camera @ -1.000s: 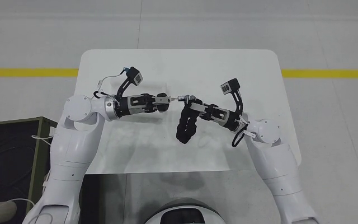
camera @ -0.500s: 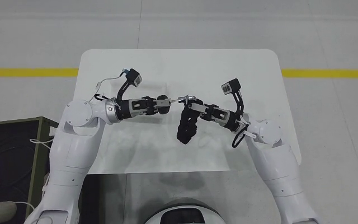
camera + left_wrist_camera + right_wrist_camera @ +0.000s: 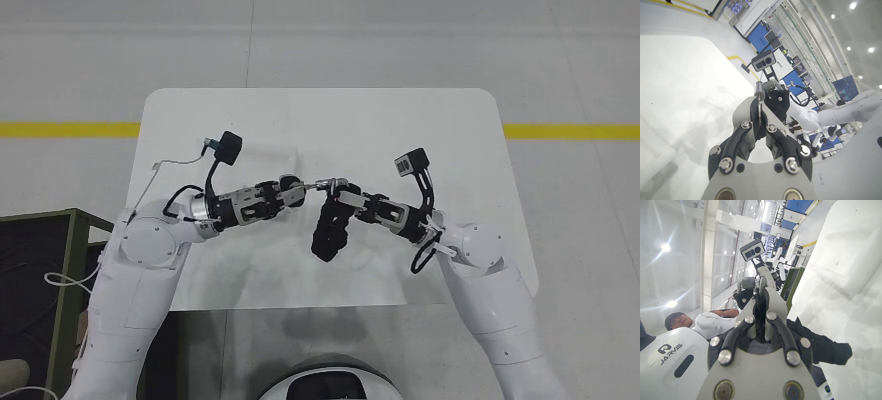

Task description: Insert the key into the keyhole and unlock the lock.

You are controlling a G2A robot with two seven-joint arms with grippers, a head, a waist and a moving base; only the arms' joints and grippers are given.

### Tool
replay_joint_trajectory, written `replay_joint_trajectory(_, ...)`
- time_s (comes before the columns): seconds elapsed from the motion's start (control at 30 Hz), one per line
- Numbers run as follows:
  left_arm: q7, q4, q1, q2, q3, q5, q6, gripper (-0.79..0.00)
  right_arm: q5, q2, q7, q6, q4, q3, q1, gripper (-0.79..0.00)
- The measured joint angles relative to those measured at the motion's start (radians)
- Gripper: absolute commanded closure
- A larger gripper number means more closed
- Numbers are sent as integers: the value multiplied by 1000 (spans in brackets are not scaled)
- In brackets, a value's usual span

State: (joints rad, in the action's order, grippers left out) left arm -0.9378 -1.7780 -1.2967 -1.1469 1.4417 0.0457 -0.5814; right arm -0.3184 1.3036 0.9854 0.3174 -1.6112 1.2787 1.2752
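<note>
Small silver key [image 3: 760, 112], pinched flat in the left claw [image 3: 291, 188], claw shut tight on its wide end. Thin end of the key pointing away from the claw and touching the flat face of the round shiny end of the lock [image 3: 759, 90]; hard to tell how far in. Lock held up in the air over the middle of the tabletop [image 3: 420, 120]. Shiny head of the lock just to the right of the key, with a long black cloth-covered loop hanging down from it toward the near side, its low end close to the tabletop or on it, hard to say which. Right claw [image 3: 345, 192] clamped on the black part of the lock just behind the shiny head, squeezed shut around it. Both claws tip to tip, left one on the left, right one on the right, meeting near the middle with only the key and the lock head between them. White tabletop with round corners. To either side of the tabletop, a yellow line [image 3: 60, 129] on the grey floor, running left to right. Down on the floor at the near left, beside the tabletop, a dark green box [image 3: 40, 250].
</note>
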Motion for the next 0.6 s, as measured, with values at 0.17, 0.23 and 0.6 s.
replay_joint_trajectory(0.17, 88, 16, -8, -1, 1, 128, -112, 0, 0, -2, -5, 0, 10, -5, -6, 0)
replay_joint_trajectory(0.23, 139, 15, -15, -2, 6, 211, -168, 0, 1, -3, -6, -1, 11, -6, -7, 0)
replay_joint_trajectory(0.6, 391, -2, -41, -8, 15, 573, -316, 0, 4, -8, -18, -3, 11, -9, -5, 0)
